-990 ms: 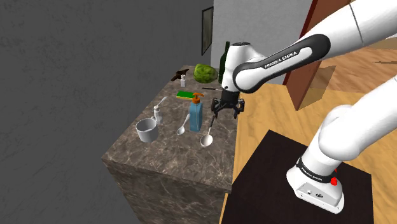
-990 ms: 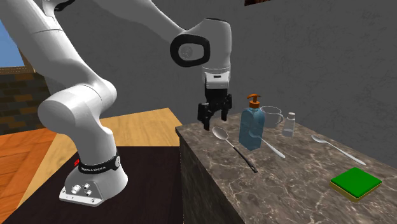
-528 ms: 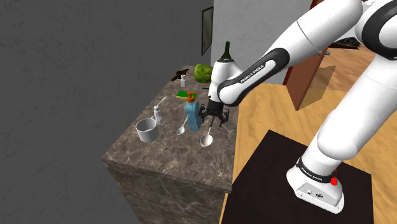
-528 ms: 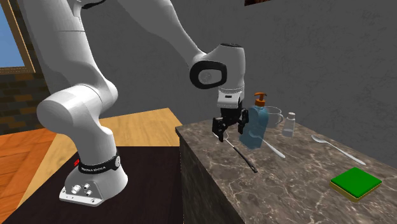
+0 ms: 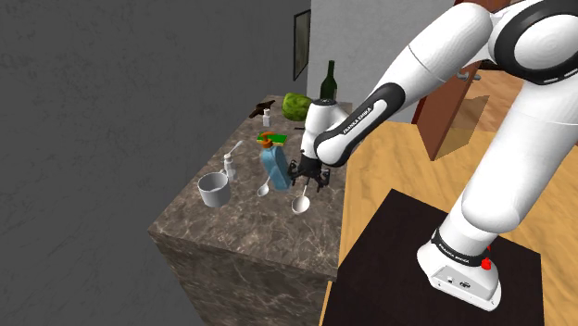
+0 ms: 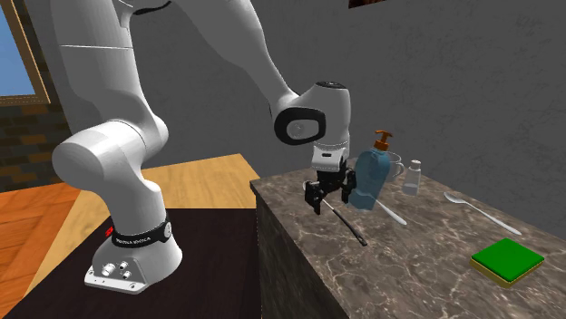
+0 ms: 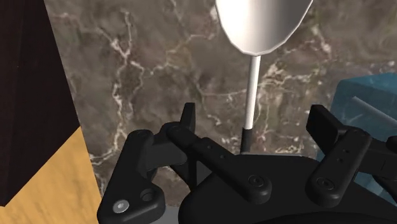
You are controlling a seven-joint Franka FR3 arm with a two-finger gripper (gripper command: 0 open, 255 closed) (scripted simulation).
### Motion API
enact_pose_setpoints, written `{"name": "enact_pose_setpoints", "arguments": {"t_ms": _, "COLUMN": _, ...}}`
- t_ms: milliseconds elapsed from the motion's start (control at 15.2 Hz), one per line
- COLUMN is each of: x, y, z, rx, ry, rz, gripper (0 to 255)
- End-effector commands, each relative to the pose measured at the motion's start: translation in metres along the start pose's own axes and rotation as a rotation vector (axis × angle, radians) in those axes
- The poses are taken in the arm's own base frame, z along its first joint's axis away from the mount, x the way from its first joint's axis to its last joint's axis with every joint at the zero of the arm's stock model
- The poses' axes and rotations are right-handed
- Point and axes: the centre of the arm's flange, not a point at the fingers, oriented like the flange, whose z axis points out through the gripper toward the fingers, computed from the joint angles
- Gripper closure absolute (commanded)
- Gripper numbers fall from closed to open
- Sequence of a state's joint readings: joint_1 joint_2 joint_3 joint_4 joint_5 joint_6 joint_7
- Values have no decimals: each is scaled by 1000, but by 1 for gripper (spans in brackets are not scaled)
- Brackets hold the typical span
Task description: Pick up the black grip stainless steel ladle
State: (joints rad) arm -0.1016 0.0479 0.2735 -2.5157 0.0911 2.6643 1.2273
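Care is what this step needs. The hand (image 7: 254, 118) hangs low over the ladle (image 7: 253, 76), and its two black fingers (image 7: 188, 118) stand wide apart with the thin stem between them. They hold nothing yet. I think the hand should go straight down, then close slowly so the thin stem does not slip out. The blue soap bottle (image 6: 374, 177) leans just beside the hand, so a push sideways may knock it over.

The ladle lies flat on the marble table (image 5: 232, 231), close to the edge by the stand (image 5: 408, 269). It is long and thin. In the shoulder view its shiny bowl (image 5: 300, 202) is the near end, and the handle runs away to the far side, under the hand. In the second exterior view the dark grip (image 6: 356, 234) points to that view's right.
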Motion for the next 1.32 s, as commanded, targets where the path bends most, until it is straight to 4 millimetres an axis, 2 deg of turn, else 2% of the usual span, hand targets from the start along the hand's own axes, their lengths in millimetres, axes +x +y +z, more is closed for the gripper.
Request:
{"name": "enact_pose_setpoints", "arguments": {"t_ms": 0, "x": 0, "y": 1, "z": 4, "rx": 0, "ry": 0, "rz": 0, "gripper": 0}}
{"name": "enact_pose_setpoints", "arguments": {"t_ms": 66, "x": 0, "y": 1, "z": 3, "rx": 0, "ry": 0, "rz": 0, "gripper": 255}}
{"name": "enact_pose_setpoints", "arguments": {"t_ms": 660, "x": 0, "y": 1, "z": 4, "rx": 0, "ry": 0, "rz": 0, "gripper": 255}}
{"name": "enact_pose_setpoints", "arguments": {"t_ms": 1254, "x": -1, "y": -4, "z": -44, "rx": 0, "ry": 0, "rz": 0, "gripper": 255}}
